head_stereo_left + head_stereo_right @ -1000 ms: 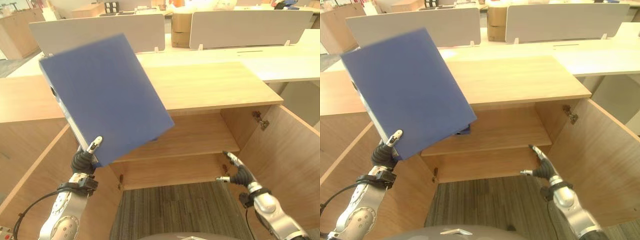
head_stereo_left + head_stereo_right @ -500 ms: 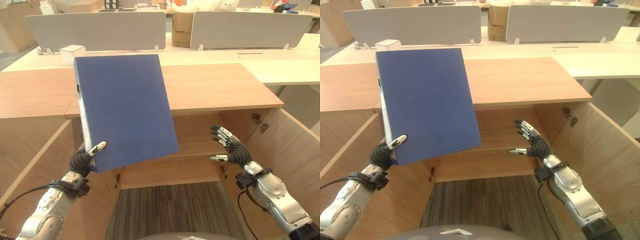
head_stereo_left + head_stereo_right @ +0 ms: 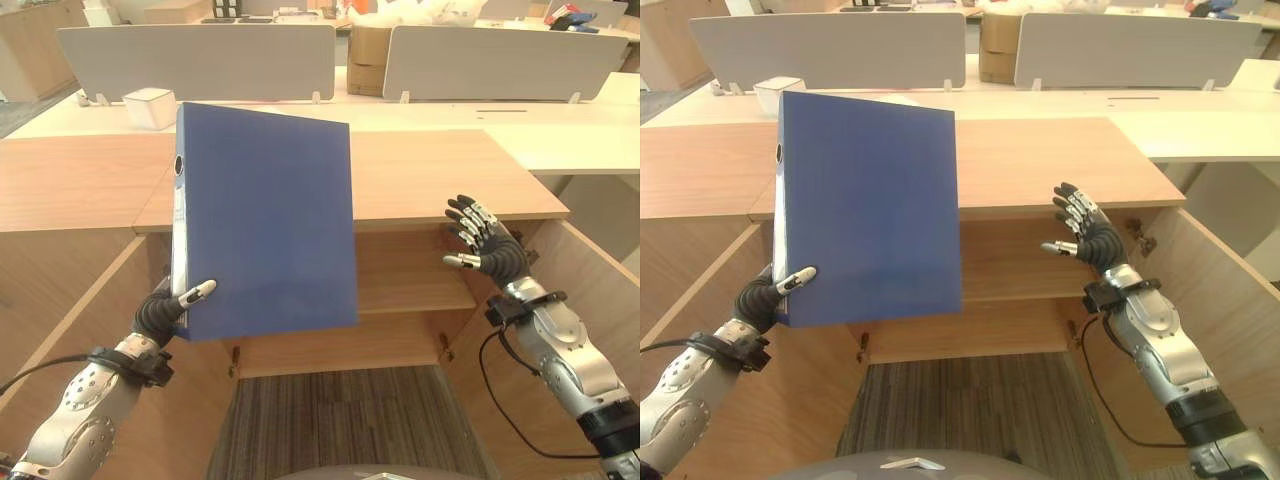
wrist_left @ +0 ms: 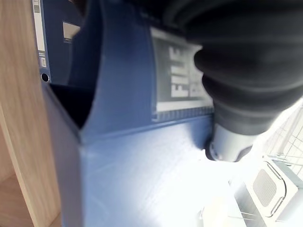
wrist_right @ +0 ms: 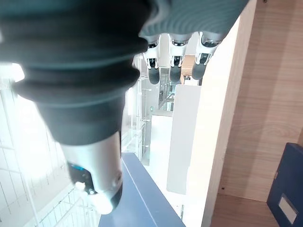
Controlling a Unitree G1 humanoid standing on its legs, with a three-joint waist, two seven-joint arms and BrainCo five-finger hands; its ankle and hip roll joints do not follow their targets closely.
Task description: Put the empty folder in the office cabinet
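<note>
A large blue folder (image 3: 265,220) stands nearly upright in front of the open wooden cabinet (image 3: 400,180), its spine toward the left. My left hand (image 3: 165,312) is shut on its lower left corner, the thumb lying across the front cover. The left wrist view shows the folder's spine label (image 4: 175,80) close up. Off to the right, my right hand (image 3: 482,246) is raised before the cabinet's upper shelf (image 3: 415,285), fingers spread, holding nothing and apart from the folder.
Both cabinet doors stand open: the left door (image 3: 70,330) and the right door (image 3: 585,275). A lower shelf (image 3: 340,345) sits above grey carpet (image 3: 340,420). Behind the cabinet are white desks with grey dividers (image 3: 200,60) and a small white box (image 3: 150,105).
The folder has swung upright and shifted right. My right hand has risen from low beside the right door to the height of the upper shelf, fingers still spread.
</note>
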